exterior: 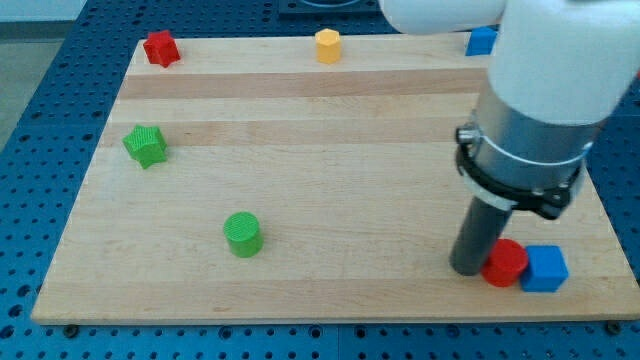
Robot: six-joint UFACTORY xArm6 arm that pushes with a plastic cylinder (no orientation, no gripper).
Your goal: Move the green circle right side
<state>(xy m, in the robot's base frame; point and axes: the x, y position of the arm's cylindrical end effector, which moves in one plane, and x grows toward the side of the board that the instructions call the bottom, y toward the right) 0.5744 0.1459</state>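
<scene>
Green circle (242, 234): you find it on the worktop (330, 150) at lower left, well apart from my tip (466, 268), which touches the red cylinder (505, 263) beside a blue cube (545, 268). No jaws exist here.

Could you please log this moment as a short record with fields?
tip: at the view's lower right, beside the red cylinder, on its left
blue cube: touching the red cylinder's right
green circle: lower left of centre, far from tip
green star: left edge
top edge: red star, orange block, blue block
</scene>
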